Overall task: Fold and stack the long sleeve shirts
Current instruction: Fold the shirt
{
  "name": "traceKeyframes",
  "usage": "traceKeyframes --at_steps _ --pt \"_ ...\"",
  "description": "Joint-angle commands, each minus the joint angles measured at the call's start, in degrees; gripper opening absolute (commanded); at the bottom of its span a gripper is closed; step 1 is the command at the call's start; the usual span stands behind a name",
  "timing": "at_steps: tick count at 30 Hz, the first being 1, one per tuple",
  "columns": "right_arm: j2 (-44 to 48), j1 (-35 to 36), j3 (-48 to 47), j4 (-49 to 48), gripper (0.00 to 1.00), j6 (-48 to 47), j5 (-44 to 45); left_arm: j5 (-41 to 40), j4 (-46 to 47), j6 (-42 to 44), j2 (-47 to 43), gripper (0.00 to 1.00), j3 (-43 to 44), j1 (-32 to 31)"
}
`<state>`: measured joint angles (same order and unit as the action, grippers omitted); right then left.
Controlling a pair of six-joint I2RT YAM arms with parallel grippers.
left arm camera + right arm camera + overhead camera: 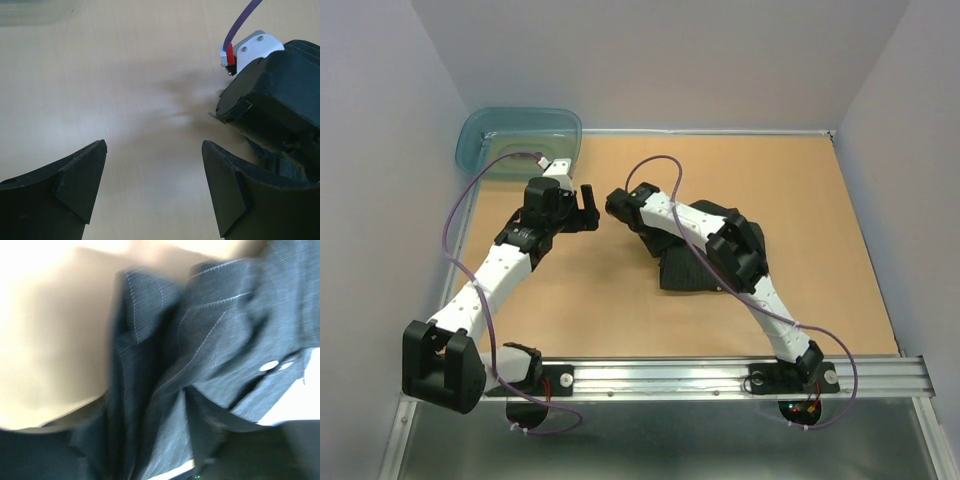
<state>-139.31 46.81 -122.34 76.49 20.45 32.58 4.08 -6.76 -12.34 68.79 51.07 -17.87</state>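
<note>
Long sleeve shirt (pixel 686 270): dark pinstriped bundle, crumpled on worktop (pixel 800 200) around middle, slightly toward right edge, partly hidden under right arm. Right wrist view blurred, filled with shirt cloth, pale button showing. Right pincer (pixel 617 203) at bundle's left end; released. Left pincer (pixel 155 150) released, jaws wide over bare worktop, nothing between, facing right pincer. Teal tub (pixel 485 140) at far left corner.

A tan desk (pixel 620 300) fills the middle of the frame. A dark pinstriped shirt (pixel 682 272) lies bunched on it, just right of centre. A see-through teal tub (pixel 472 152) sits at the desk's corner in the upper left, well apart from the shirt
</note>
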Motion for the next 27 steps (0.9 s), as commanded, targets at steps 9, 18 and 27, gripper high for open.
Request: traceKeyframes --at_steps 9,18,27 --pt "8.1 4.3 -11.0 0.3 0.76 -0.1 -14.5 2.1 -0.3 -5.4 -6.9 0.89 -1.4 0.4" --pt "35.9 -6.9 18.6 -19.7 0.78 0.1 -18.0 13.8 3.2 -15.3 -2.5 0.86 -2.7 -3.6" --pt "55.6 -27.3 47.2 -44.2 0.74 3.5 -32.1 11.4 7.6 -20.7 15.7 0.8 5.3 -13.9"
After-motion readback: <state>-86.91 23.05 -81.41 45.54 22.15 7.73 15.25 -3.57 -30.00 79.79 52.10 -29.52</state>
